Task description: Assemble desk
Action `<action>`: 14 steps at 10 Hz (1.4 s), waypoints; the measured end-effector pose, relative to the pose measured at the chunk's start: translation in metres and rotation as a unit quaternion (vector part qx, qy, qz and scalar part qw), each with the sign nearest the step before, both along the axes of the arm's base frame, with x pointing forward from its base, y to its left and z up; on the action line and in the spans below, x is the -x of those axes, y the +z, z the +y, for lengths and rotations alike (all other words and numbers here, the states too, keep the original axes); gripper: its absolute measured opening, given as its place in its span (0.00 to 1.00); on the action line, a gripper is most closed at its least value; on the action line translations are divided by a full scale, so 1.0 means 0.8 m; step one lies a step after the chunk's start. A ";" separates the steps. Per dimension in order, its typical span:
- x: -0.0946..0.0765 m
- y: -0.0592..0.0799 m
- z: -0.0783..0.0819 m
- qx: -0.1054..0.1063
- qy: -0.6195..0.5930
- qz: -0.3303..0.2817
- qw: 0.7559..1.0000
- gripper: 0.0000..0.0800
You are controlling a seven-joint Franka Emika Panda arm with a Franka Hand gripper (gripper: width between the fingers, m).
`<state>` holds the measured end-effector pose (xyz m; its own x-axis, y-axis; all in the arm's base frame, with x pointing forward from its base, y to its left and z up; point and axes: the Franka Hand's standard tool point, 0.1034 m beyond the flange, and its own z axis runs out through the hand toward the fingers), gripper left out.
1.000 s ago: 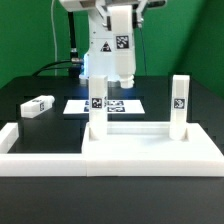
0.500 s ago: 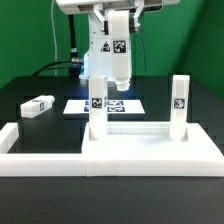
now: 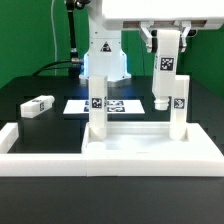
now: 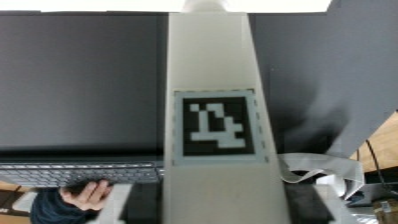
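The white desk top lies at the front with two square legs standing upright in it, one on the exterior view's left and one on the right. My gripper is shut on a third white leg, which hangs upright just in front and to the left of the right standing leg, above the top. In the wrist view the held leg fills the middle with its tag showing, between my black finger pads. A fourth leg lies flat on the black table at the left.
The marker board lies flat on the table behind the left standing leg. Long white border bars run along the front left of the desk top. The robot base stands at the back.
My gripper has moved with the leg from the back centre to the exterior view's right and forward, and now hangs close by the right standing leg.
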<state>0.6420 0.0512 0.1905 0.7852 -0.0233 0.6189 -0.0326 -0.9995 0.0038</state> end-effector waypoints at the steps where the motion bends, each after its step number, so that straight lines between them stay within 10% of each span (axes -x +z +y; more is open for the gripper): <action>1: 0.000 0.000 0.000 0.000 0.000 0.000 1.000 0.36; 14: -0.008 -0.062 0.053 -0.002 0.020 0.013 1.000 0.36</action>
<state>0.6481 0.0937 0.1412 0.8010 0.0070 0.5986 0.0080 -1.0000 0.0009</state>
